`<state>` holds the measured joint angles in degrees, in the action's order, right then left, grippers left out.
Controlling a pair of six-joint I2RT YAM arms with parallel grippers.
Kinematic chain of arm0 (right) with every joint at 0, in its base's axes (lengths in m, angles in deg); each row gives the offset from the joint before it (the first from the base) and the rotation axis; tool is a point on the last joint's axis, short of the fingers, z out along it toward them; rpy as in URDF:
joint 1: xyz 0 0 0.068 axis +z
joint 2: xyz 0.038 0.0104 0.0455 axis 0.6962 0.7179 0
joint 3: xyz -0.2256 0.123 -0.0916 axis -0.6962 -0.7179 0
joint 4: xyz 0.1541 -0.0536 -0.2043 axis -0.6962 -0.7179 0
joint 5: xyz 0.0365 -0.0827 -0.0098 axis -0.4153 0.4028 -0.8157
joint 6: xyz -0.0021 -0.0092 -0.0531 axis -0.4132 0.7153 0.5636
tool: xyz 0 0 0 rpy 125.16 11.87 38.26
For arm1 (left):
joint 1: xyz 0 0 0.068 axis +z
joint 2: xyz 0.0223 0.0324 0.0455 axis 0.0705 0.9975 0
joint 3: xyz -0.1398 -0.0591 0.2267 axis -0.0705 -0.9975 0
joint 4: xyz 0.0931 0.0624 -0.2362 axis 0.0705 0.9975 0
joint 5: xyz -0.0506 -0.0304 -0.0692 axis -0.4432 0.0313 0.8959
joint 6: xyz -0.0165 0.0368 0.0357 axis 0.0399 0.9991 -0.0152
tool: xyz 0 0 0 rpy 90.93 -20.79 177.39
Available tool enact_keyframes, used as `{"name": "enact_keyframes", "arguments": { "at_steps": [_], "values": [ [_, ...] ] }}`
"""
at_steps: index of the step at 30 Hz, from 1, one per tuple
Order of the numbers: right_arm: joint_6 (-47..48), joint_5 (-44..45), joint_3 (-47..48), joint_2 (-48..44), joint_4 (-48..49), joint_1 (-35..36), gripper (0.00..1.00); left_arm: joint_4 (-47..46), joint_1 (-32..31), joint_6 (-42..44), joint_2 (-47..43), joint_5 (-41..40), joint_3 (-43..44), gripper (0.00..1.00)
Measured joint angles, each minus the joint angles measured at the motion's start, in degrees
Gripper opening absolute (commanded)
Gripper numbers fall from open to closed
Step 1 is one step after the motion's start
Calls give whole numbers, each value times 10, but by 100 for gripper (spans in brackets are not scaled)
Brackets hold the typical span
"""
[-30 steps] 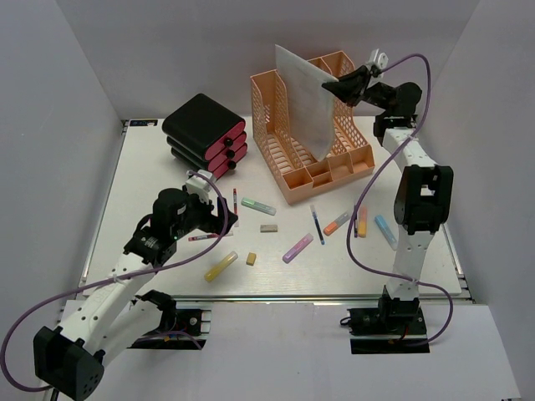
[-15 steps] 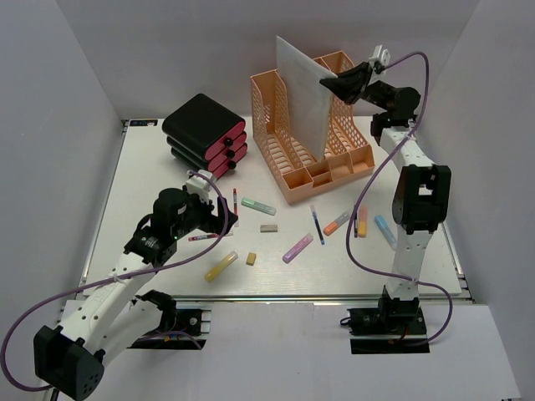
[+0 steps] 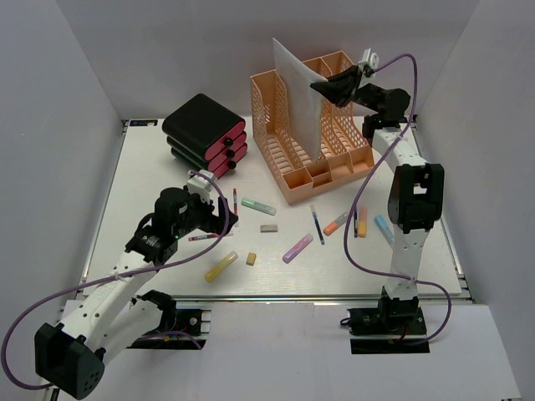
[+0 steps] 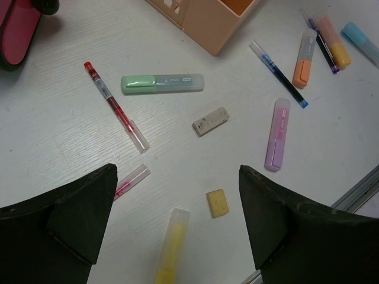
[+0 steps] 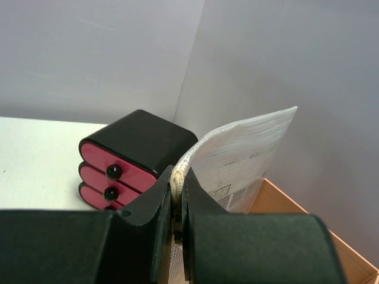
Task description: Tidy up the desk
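Top external: pens, highlighters, erasers scattered on white tabletop before peach organizer and black drawer unit. Left gripper wide open, empty, above them. Right gripper pinches white mesh pouch over organizer.
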<state>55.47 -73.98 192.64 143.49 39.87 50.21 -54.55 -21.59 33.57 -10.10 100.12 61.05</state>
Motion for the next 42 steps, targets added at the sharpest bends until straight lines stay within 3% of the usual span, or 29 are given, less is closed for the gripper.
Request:
{"name": "enact_keyframes", "arguments": {
  "at_steps": [15, 21, 25, 29, 30, 31, 33, 37, 42],
  "values": [
    [34, -38, -2, 12, 1, -5, 0, 0, 0, 0, 3, 0, 0, 93],
    [31, -45, -53, 12, 9, -10, 0, 0, 0, 0, 3, 1, 0, 93],
    [27, -45, -103, 12, 16, -16, 29, 0, 0, 0, 3, 4, 0, 93],
    [23, -43, -139, 8, 19, -21, 44, 0, 0, 0, 2, 4, 0, 93],
    [23, -42, -151, 5, 19, -22, 52, 0, 0, 0, 2, 4, 0, 93],
    [23, -42, -162, 3, 19, -24, 76, 0, 0, 0, 1, 4, 0, 93],
    [23, -40, -181, -5, 16, -28, 89, 0, 0, -1, 0, 4, 0, 93],
    [48, -31, -227, -47, 11, -42, 89, 0, 0, -4, -3, 4, 0, 93],
    [113, 0, -299, -174, -69, -72, 89, -2, 0, -26, -12, -22, 0, 96]
  ]
}}
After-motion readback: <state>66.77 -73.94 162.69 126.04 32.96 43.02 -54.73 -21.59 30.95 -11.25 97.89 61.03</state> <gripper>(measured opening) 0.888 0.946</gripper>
